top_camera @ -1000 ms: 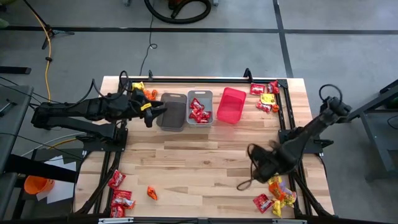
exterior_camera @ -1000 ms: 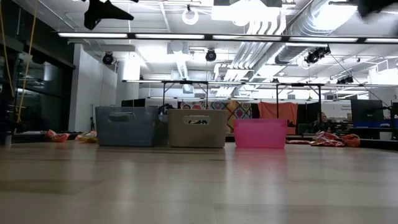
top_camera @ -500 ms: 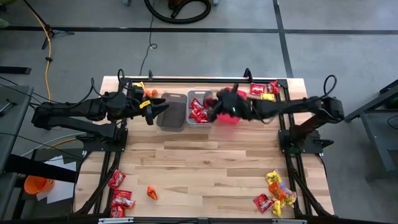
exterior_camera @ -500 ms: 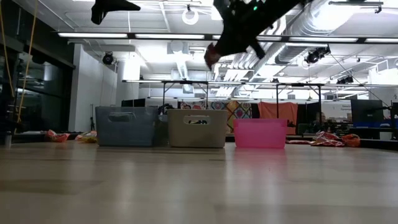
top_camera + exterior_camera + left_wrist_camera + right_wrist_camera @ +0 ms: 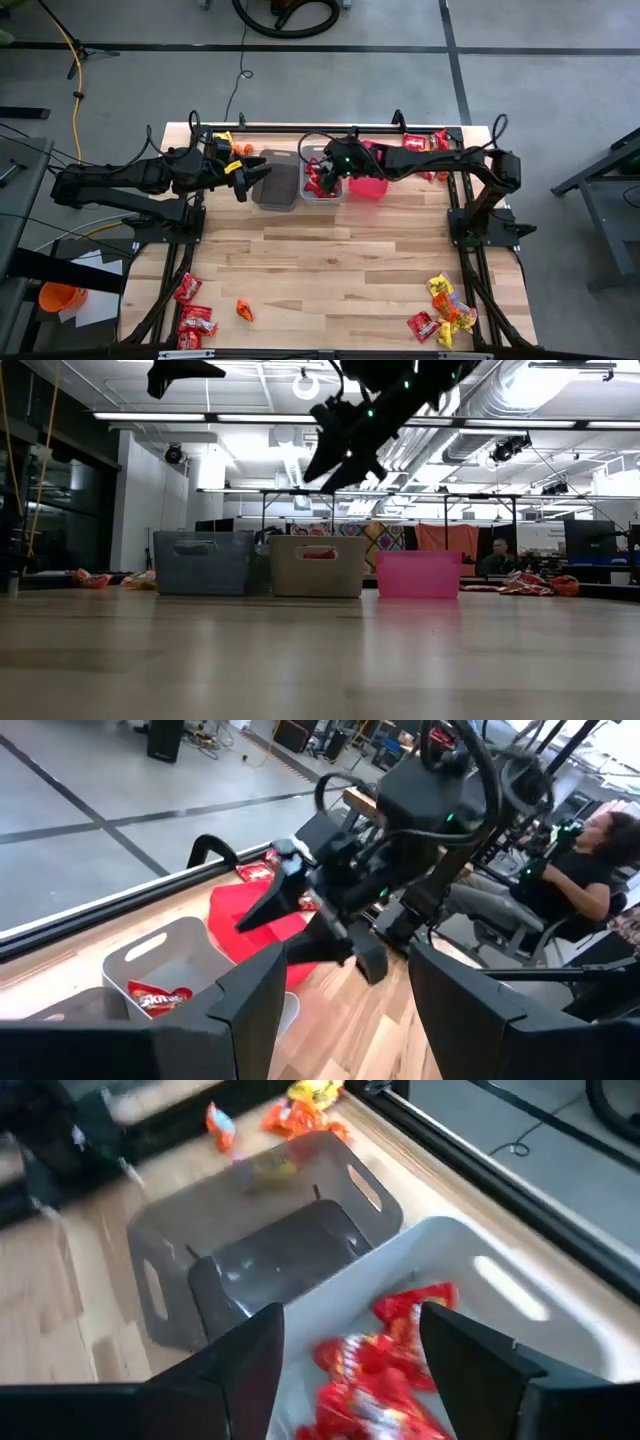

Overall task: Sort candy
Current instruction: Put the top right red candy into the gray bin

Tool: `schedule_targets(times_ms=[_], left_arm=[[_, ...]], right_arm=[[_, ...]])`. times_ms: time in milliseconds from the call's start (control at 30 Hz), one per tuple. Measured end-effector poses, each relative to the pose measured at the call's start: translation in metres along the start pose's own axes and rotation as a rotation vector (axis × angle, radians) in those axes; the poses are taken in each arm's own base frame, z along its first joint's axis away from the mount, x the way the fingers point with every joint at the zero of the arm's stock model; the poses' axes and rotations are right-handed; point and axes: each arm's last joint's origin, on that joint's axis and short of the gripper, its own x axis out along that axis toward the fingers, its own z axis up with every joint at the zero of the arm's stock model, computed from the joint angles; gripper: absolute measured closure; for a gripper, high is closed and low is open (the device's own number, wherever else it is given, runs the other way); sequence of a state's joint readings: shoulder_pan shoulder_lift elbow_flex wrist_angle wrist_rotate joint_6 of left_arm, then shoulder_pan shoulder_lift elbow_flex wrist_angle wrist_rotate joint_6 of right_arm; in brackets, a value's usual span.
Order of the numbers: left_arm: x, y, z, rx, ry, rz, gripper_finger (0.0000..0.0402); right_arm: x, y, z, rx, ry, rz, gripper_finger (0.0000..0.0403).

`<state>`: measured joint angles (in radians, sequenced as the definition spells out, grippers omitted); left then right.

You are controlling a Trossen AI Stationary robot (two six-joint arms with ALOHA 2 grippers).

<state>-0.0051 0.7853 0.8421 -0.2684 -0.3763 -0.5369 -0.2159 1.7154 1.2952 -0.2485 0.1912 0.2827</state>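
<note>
Right gripper (image 5: pixel 322 176), fingers apart, hovers over the grey bin (image 5: pixel 322 191) of red candy (image 5: pixel 385 1355); left gripper (image 5: pixel 258 173), fingers apart, hovers at the brown bin (image 5: pixel 277 181).

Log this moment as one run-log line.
right gripper: open, above grey bin of red candy | left gripper: open, above brown bin

Red candy (image 5: pixel 385 1350) in grey bin (image 5: pixel 500 1295) — brown bin (image 5: pixel 250 1250) beside.

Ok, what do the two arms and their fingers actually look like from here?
Both arms are dark, jointed tubes. The left gripper carries a yellow marking and broad, flat black fingers. The right gripper shows small green lights, with a looping black cable along its arm.
</note>
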Motion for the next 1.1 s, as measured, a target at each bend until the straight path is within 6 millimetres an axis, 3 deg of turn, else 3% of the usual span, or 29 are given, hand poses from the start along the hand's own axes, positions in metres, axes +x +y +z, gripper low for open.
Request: schedule_targets(times_ms=[133, 267, 400, 533, 733, 867, 1100], left_arm=[[0.000, 0.000, 0.000, 0.048, 0.004, -0.007, 0.0204], [0.002, 0.000, -0.002, 0.090, 0.012, -0.004, 0.0204], [0.004, -0.001, -0.003, 0.109, 0.027, -0.012, 0.0204], [0.007, -0.002, -0.005, 0.090, 0.042, -0.018, 0.0204], [0.014, -0.002, -0.008, 0.085, 0.059, -0.001, 0.0204], [0.018, -0.002, -0.010, 0.050, 0.061, 0.027, 0.0204], [0.021, -0.001, -0.011, 0.024, 0.031, 0.096, 0.0204]], right_arm=[[-0.022, -0.018, 0.009, -0.058, 0.100, -0.179, 0.0170], [-0.046, -0.047, 0.007, 0.087, 0.148, -0.273, 0.0170], [-0.063, -0.079, -0.016, 0.264, 0.203, -0.446, 0.0169], [-0.073, -0.127, -0.044, 0.551, 0.268, -0.615, 0.0169], [-0.072, -0.188, -0.083, 0.691, 0.518, -0.636, 0.0169], [-0.069, -0.207, -0.107, 0.682, 0.650, -0.578, 0.0169], [-0.069, -0.209, -0.142, 0.668, 0.781, -0.565, 0.0169]])
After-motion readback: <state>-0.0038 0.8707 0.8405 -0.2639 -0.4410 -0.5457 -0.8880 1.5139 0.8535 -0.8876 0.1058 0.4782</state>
